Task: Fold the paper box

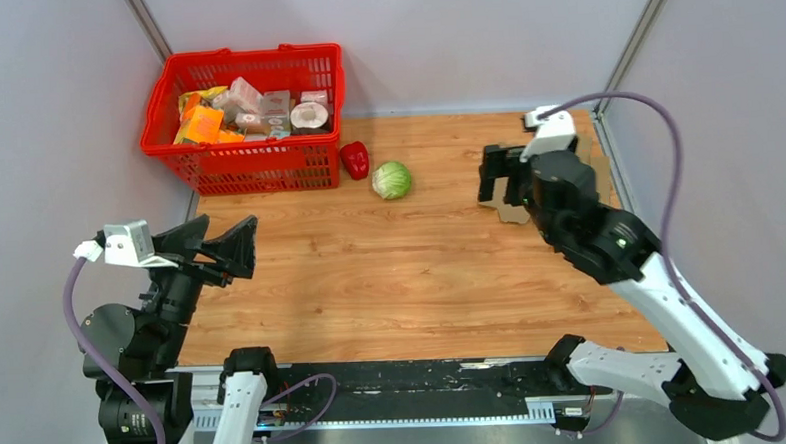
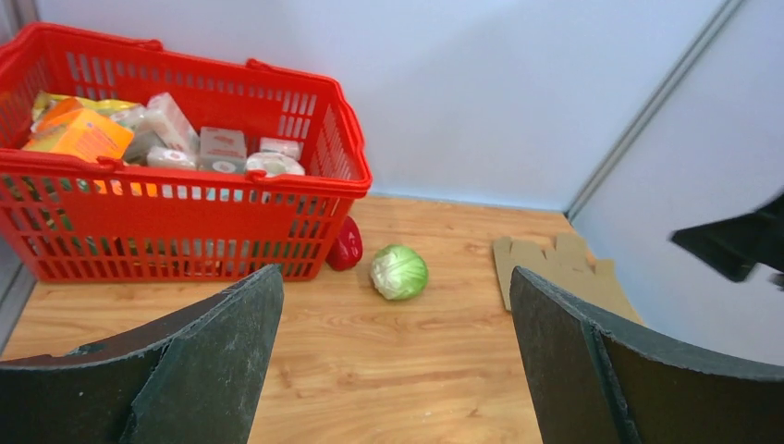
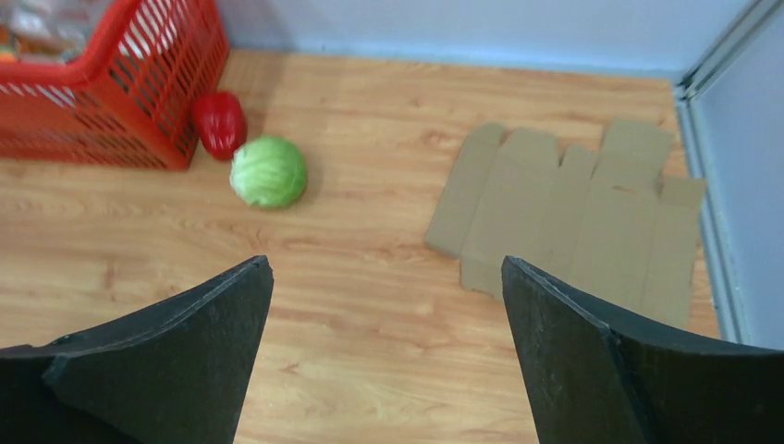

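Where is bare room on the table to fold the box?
Free: the wide table stretch from the cabbage to the near edge; a smaller patch between cabbage and paper box. Crowded: far left corner, red basket and pepper.

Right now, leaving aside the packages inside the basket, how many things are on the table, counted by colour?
Red: 2, the basket and the pepper
Green: 1, the cabbage
Brown: 1, the paper box, lying flat
Total: 4
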{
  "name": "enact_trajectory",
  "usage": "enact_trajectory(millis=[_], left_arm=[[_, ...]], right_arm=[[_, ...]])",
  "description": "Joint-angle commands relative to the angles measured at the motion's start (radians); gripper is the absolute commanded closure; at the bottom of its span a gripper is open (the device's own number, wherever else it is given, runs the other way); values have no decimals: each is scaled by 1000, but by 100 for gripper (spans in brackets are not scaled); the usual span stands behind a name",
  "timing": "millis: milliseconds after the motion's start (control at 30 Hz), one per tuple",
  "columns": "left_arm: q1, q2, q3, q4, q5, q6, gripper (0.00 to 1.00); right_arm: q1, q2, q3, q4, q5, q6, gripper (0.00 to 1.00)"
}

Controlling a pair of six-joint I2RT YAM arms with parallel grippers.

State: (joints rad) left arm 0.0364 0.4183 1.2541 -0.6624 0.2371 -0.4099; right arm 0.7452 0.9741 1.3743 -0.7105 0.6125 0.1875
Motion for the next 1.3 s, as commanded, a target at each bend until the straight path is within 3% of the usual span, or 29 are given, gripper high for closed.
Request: enact_trajectory(millis=[0,100,133,167,233,467,500,533,600,633,667,800,1067,1167,1267], left_arm=[[10,10,-42,-16,88,-27,0],[8,27,-67,-43,120,-21,0],[10,30,-73,-52,122,-14,0],[8,33,-77,-63,126,-9,0],[8,34,-94,-71,131,2,0],[8,63,-163,-97,166,2,0],[8,66,-170,-101,182,-1,0],[8,65,-179,-103,191,-15,0],[10,57,-219,-91,226,-39,0],[8,53,-238,-76,247,-68,0],[10,40,-275,-45,269,-82,0],[10,19,-350,-10,339,-142,2],[-15,-84,-538,84,395,-271,5],[-21,-104,-561,66,400,-273,6],[-23,-121,-574,47,398,-267,7]], right_arm=[[-33,107,-17,-26,-140,33,0],[-160,123,-71,5,-285,98,0],[-222,115,-96,49,-445,134,0],[-357,100,-124,72,-539,208,0],[-473,106,-193,103,-714,262,0],[-883,268,-194,-61,-685,392,0],[-932,244,-242,-37,-680,452,0],[-1046,215,-383,112,-770,478,0],[-1136,158,-553,324,-909,562,0],[-1164,123,-605,461,-901,576,0],[-1167,118,-648,483,-893,575,0],[-1179,173,-636,473,-809,534,0],[-1250,403,-650,517,-941,644,0],[-1248,475,-664,589,-970,655,4],[-1248,528,-678,667,-993,678,15]])
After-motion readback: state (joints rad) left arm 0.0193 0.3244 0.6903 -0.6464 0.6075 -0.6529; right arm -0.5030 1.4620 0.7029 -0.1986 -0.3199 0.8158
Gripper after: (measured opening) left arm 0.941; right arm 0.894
